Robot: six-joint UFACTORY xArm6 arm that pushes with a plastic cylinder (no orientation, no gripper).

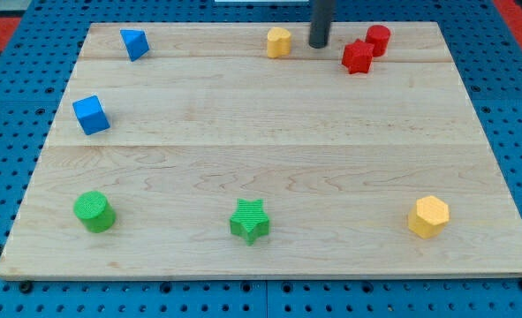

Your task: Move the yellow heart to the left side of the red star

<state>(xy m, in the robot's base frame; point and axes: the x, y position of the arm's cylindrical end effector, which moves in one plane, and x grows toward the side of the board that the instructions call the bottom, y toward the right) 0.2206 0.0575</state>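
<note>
Hand state is something I cannot report as spread or pressed together, since my arm ends only in a straight dark rod. It comes down nearly upright from the view's top, and my tip [319, 44] rests on the wooden surface [269, 150] close to its top edge, a little right of centre.

Just to the view's left of my tip sits the yellow heart [279, 41], near but with a sliver of wood showing between them. On the other side, to the view's right and slightly lower, is the red star [358, 56], also near my tip and apart from it. So my tip stands between the heart and the star. A red cylinder [378, 40] sits just beside the star at its upper right; I cannot tell whether they touch.

Elsewhere, a blue block [134, 43] lies near the top left corner, and a blue cube [91, 115] by the left edge. Along the bottom edge sit a green cylinder [94, 212], a green star [250, 221] and a yellow hexagon [428, 216].
</note>
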